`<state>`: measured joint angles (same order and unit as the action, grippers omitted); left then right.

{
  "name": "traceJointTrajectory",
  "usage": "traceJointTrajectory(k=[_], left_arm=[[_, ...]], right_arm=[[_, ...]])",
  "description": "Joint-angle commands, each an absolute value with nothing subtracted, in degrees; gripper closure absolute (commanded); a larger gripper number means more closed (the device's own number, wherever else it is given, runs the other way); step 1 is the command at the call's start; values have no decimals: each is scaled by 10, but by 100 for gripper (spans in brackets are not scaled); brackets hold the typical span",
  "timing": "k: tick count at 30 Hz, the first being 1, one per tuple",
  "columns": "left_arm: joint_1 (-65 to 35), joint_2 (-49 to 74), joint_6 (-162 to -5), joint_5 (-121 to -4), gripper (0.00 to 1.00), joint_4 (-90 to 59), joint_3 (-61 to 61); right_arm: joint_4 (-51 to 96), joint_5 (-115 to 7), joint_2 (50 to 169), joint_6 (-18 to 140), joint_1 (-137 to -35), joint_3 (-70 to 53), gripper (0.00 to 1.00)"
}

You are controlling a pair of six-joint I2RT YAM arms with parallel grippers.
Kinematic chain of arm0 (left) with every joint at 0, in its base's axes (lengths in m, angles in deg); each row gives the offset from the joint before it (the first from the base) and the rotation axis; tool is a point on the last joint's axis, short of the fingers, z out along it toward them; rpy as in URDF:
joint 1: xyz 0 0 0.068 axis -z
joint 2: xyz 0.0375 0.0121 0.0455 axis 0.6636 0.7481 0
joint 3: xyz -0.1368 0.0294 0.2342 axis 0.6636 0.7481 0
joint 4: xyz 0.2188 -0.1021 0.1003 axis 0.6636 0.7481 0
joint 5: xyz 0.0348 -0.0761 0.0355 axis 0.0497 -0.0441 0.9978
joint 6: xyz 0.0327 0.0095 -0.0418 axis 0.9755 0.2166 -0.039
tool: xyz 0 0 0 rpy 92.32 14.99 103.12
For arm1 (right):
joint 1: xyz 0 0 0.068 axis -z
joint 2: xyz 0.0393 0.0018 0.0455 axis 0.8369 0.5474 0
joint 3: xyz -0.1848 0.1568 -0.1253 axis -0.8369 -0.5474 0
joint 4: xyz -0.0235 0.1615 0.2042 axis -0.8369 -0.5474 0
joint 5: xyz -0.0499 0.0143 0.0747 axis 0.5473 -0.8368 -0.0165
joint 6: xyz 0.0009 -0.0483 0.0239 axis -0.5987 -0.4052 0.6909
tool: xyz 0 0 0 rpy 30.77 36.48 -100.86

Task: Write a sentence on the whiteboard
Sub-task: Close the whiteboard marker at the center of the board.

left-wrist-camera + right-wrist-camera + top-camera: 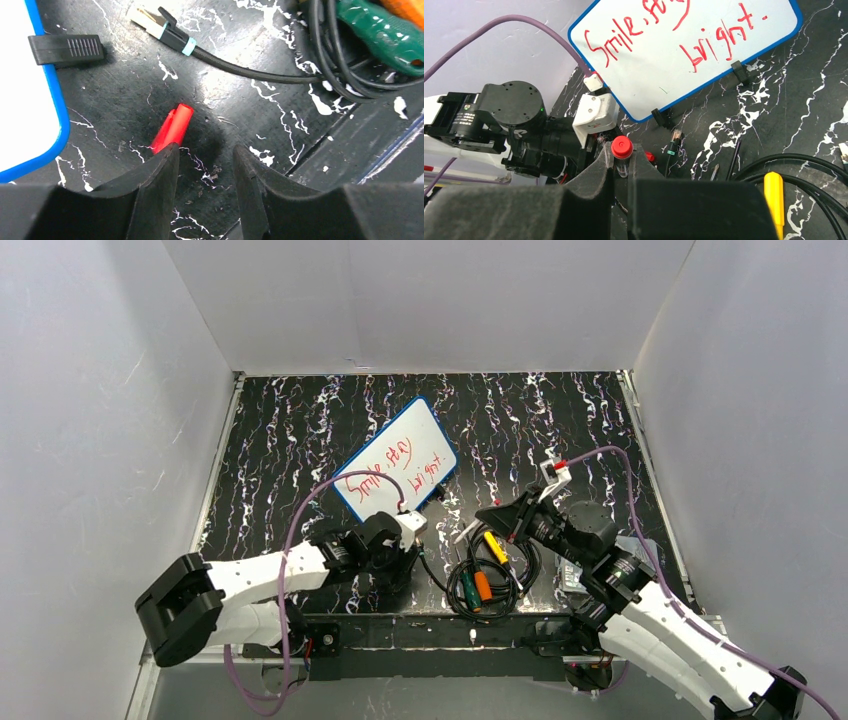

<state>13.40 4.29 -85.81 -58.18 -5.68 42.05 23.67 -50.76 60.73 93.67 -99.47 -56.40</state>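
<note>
Blue-rimmed whiteboard [395, 460] bears the red sentence [674, 37]; black marbled table [560, 420], white walls [420, 300]; left gripper [205, 155] spread, right gripper [623, 160] pinching marker [622, 148].

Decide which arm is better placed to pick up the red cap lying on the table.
Left: the left gripper, open, sits beside the red cap; the right gripper is shut on the marker.
</note>
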Motion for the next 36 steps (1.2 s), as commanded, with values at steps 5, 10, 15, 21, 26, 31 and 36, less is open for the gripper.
traceJointTrajectory(k=[5,10,15,21,26,31,36], left_arm=[[140,85,-862,-496,64,-46,403],[148,86,-872,-492,65,-46,406],[151,54,-872,-487,60,-29,391],[151,40,-835,-464,50,5,345],[149,77,-822,-456,47,0,329],[144,105,-818,-465,47,-26,331],[142,133,-828,-445,47,-24,320]], right_arm=[[242,-488,574,922,-992,-569,99],[242,-487,577,920,-993,-572,99],[251,-492,586,920,-993,-570,99],[257,-496,593,919,-992,-568,99],[261,-499,593,920,-993,-572,99],[252,-497,583,918,-993,-571,99],[249,-495,576,918,-992,-573,99]])
